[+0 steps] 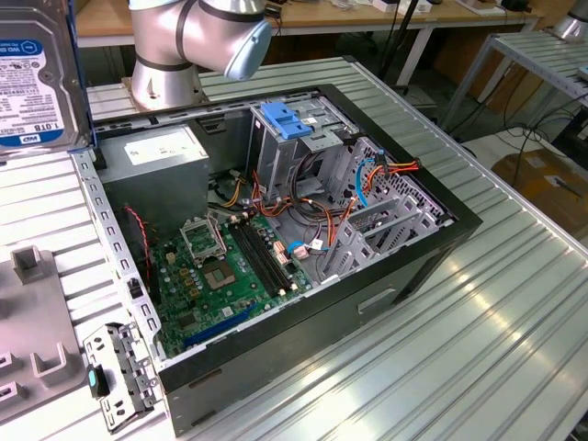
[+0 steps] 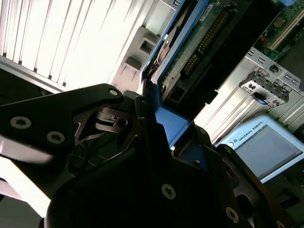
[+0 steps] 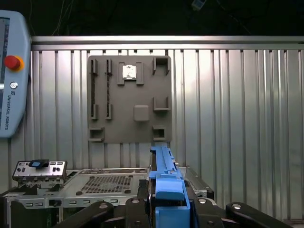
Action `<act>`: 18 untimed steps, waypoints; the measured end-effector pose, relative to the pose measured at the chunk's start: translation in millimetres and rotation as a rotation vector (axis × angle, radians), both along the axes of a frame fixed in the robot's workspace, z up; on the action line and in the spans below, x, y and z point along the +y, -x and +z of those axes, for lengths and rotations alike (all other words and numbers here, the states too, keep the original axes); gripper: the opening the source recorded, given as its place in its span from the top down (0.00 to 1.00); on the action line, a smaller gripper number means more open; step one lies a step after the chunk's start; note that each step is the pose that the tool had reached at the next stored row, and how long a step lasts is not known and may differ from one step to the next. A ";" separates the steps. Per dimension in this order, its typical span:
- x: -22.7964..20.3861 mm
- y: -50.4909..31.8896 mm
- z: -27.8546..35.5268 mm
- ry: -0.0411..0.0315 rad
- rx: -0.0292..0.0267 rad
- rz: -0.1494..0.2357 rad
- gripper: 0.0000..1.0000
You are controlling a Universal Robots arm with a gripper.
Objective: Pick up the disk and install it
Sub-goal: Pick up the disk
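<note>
The disk (image 1: 35,78), silver metal with a white and blue label and a blue plastic bracket on its edge, hangs in the air at the exterior view's upper left, above the table beside the open computer case (image 1: 441,230). My gripper (image 2: 159,135) is shut on the disk's blue bracket (image 2: 168,121). In the second wrist view the disk's green circuit board (image 2: 209,33) faces the camera. In the first wrist view the bracket's blue edge (image 3: 164,173) rises from between the black fingers (image 3: 137,206).
Inside the case are a drive cage with a light-blue latch plate (image 1: 287,122), a grey power supply box (image 1: 161,152), the motherboard (image 1: 230,276) and loose cables. A grey fixture plate (image 3: 129,97) lies on the ribbed table, a teach pendant (image 3: 12,71) beside it. The arm's base (image 1: 179,46) stands behind the case.
</note>
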State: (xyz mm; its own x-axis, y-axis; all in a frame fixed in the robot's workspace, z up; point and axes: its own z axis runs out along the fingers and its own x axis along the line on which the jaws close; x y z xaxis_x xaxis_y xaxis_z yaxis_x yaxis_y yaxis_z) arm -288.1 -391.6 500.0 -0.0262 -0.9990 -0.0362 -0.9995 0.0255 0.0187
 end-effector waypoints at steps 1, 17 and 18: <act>-0.4 -2.6 0.0 0.0001 0.0001 0.000 0.63; -6.1 -43.0 -0.7 0.0000 0.0000 0.000 0.63; -6.4 -45.0 -0.7 0.0000 0.0000 0.000 0.63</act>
